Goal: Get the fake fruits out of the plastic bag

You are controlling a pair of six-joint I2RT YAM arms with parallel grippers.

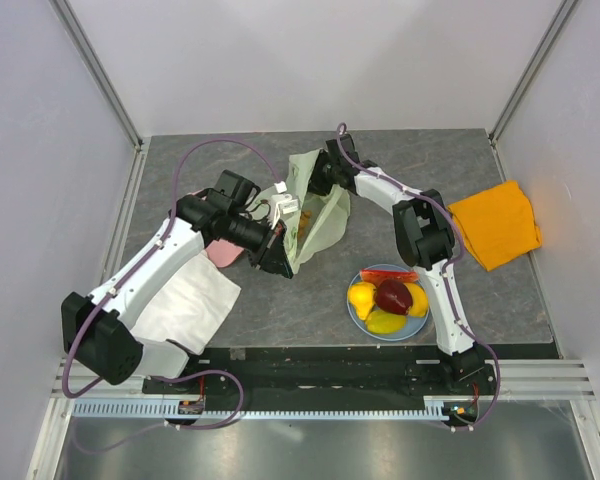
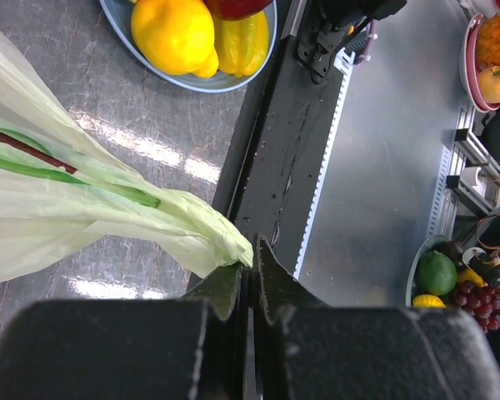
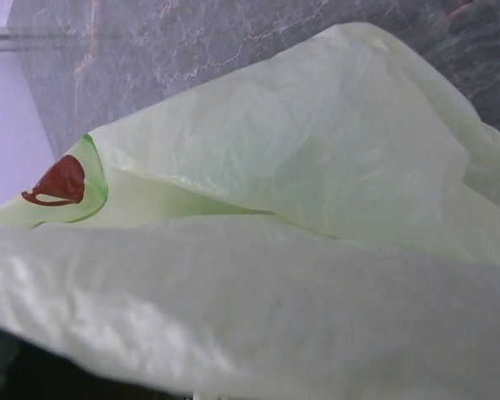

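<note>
Several fake fruits sit on a blue plate. The left claw pinches the plastic bag; the right claw has an unclear grip. Something seemingly remains inside.

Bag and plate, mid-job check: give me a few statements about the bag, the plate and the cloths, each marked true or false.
1. The left tool is shut on an edge of the bag. True.
2. The plate is empty. False: it holds several fruits, yellow, dark red and red.
3. The orange cloth lies beside the right arm, apart from the bag. True.
4. The white cloth lies under the plate. False: it lies by the left arm, apart from the plate.
</note>
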